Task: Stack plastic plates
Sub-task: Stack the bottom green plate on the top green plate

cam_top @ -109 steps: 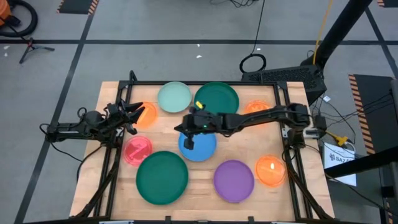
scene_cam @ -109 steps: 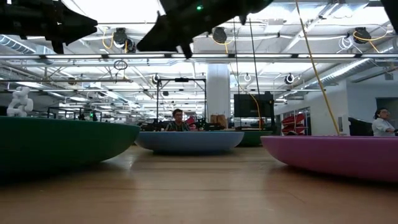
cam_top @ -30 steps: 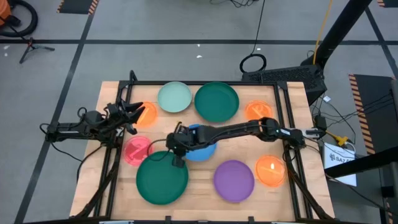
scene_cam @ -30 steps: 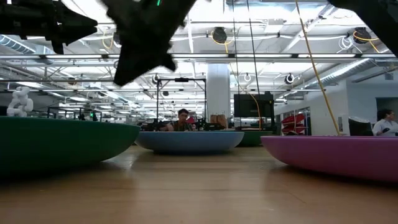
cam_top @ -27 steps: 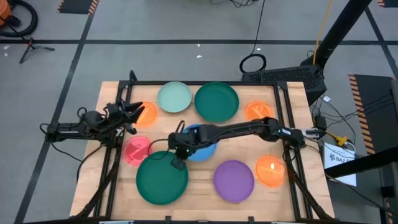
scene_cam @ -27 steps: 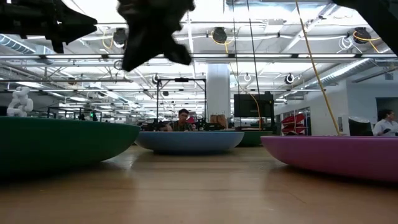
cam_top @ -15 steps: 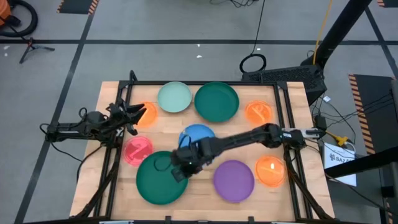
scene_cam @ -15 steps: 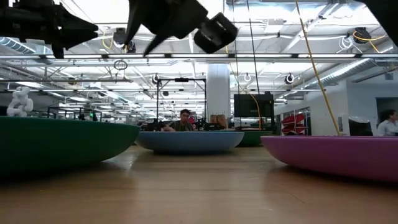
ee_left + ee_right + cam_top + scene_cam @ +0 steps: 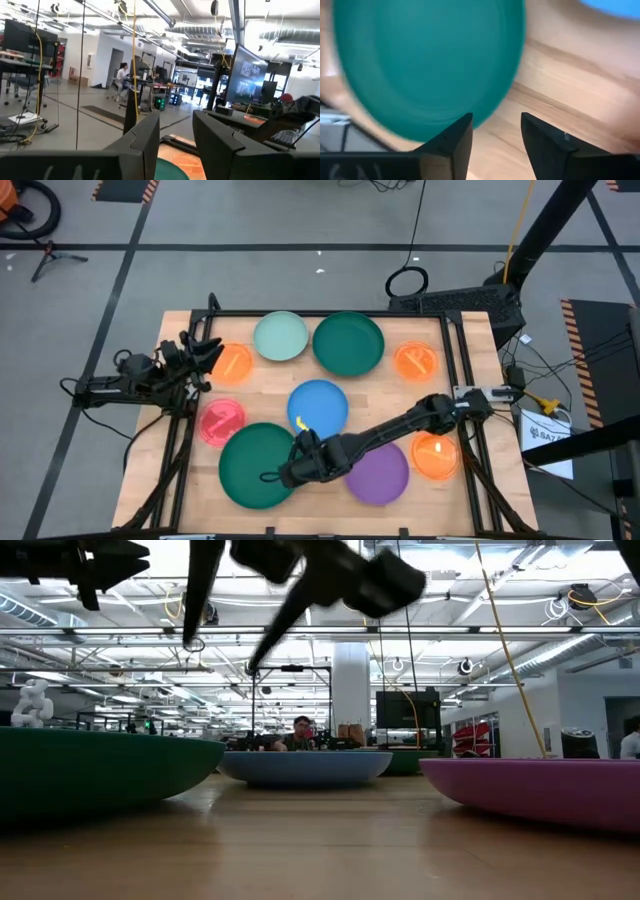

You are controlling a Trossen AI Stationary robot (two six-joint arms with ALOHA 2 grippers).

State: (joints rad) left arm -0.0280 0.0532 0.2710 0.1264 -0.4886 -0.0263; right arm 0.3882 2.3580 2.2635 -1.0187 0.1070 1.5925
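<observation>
Wooden surface carrying round plastic plates laid singly: the near dark green plate, purple plate, blue plate, smaller orange plate. The right hand, fingers part-open, empty, hovers over the near green plate's edge. The left hand, part-open, empty, waits beside the surface's left edge.

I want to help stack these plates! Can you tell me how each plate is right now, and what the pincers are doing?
Front dark green plate: flat on the table, alone, not gripped.
Back dark green plate: flat, alone.
Mint plate: flat, alone.
Blue plate: flat, alone.
Purple plate: flat, partly under the right arm.
Pink plate: flat, alone.
Orange plates: three, flat, unstacked.
Right pincer: open, empty, over the front dark green plate.
Left pincer: empty, at the table's left edge.
</observation>
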